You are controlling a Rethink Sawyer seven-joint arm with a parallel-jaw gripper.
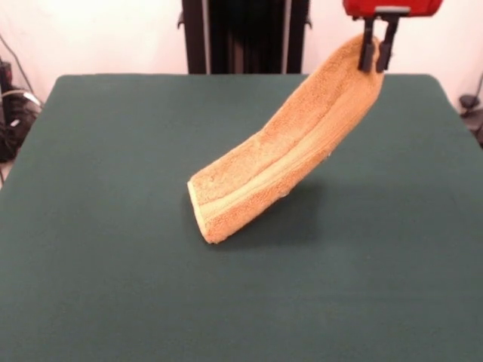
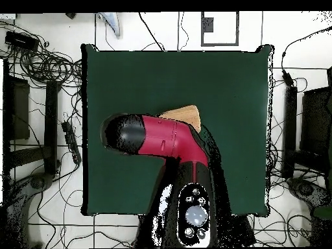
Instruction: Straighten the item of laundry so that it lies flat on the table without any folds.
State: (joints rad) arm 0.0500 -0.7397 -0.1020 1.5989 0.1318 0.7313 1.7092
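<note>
One towel (image 1: 290, 154) corner hangs pinched in gripper (image 1: 378, 54).

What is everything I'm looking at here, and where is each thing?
towel: one, orange-tan, lifted by one end and folded along its length, low end resting near the table's middle.
table: one, dark green cloth cover, filling most of the front view.
cables: many, black, on the pale floor around the table in the overhead view.
arm: one, red and black, reaching over the table and hiding most of the towel from above.
gripper: one, dark fingers under a red body, shut on the towel's raised end at the front view's top.
</note>
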